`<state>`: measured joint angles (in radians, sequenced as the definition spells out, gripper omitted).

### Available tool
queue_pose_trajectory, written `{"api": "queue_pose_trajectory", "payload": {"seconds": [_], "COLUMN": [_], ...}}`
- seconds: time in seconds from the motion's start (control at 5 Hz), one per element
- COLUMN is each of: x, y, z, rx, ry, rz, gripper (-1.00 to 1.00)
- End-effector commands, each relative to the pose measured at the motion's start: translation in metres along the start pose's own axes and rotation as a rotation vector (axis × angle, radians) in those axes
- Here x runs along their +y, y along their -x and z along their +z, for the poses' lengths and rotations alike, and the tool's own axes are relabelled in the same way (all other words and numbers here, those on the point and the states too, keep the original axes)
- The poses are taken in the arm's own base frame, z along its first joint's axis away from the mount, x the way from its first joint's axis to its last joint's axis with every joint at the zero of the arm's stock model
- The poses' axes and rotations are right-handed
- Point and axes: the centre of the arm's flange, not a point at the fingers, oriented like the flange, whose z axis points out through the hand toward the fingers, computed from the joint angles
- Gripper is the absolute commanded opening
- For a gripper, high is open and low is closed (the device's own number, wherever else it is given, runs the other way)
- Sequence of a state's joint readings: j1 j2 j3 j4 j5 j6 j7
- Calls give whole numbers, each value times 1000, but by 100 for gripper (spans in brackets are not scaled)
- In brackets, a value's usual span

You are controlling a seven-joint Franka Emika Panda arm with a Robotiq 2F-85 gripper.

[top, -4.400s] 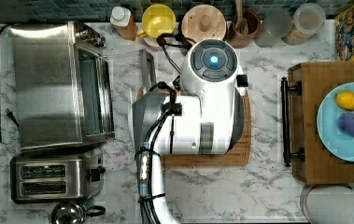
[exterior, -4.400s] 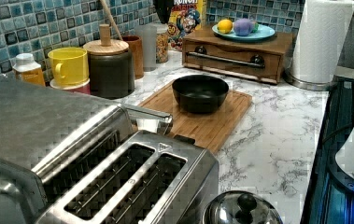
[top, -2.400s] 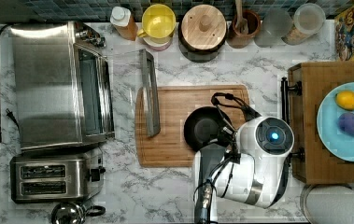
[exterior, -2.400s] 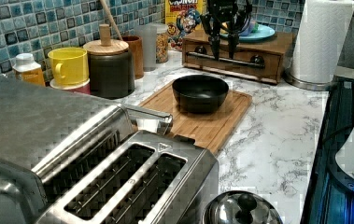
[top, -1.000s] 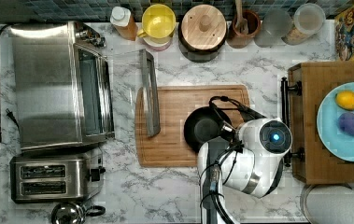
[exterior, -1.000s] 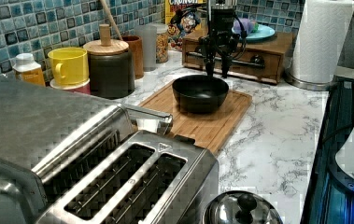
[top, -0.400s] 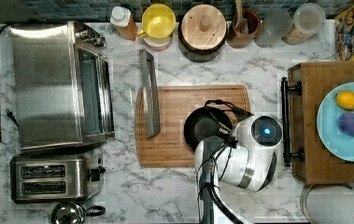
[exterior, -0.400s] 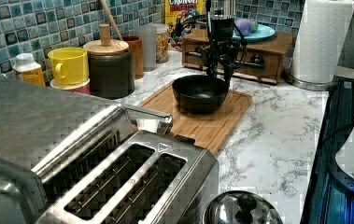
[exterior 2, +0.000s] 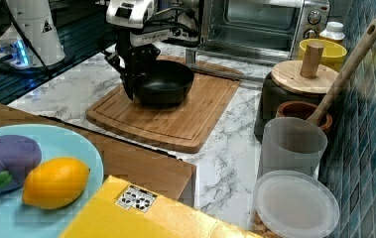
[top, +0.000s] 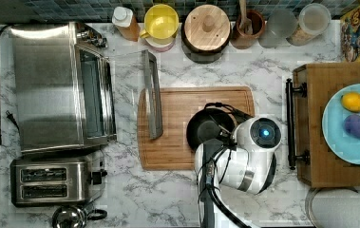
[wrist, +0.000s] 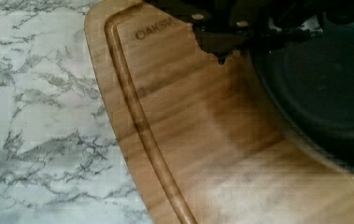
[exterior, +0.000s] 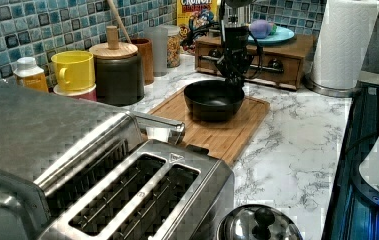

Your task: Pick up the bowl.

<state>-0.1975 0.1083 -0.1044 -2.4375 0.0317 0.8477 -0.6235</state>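
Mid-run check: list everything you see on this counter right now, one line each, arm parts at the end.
bowl: 1, black, on the cutting board
cutting board: 1, wooden, centre of the marble counter
toaster oven: 1, steel, door open, the top view's left
toaster: 1, steel, below the oven in the top view
mug: 1, yellow, back row
canister: 1, dark, wooden lid, beside the mug
plate: 1, light blue, holding fruit, on the wooden stand at the top view's right
paper towel roll: 1, white, the left view's right
gripper: 1, black, at the bowl's rim
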Motion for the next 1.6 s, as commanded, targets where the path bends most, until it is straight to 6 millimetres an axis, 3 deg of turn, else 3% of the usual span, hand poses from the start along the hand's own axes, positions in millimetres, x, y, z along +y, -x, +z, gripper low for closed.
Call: {"api": "queue_pose_trajectory", "payload": {"seconds": [0.2, 0.4, 0.6, 0.8, 1.0, 1.2, 1.4, 1.6], "x": [2, 5, -13, -64, -106, -147, -160, -167], "y": [3, 4, -4, -18, -16, -2, 14, 12], "z": [-39, -87, -154, -201, -236, -244, -263, -259], "rx": [72, 112, 179, 211, 246, 267, 302, 279], "ry": [-47, -132, -176, -99, -128, -98, -94, -63], "rz": [64, 129, 206, 220, 77, -117, -207, -254], "gripper": [-100, -100, -100, -100, -100, -100, -100, -100]}}
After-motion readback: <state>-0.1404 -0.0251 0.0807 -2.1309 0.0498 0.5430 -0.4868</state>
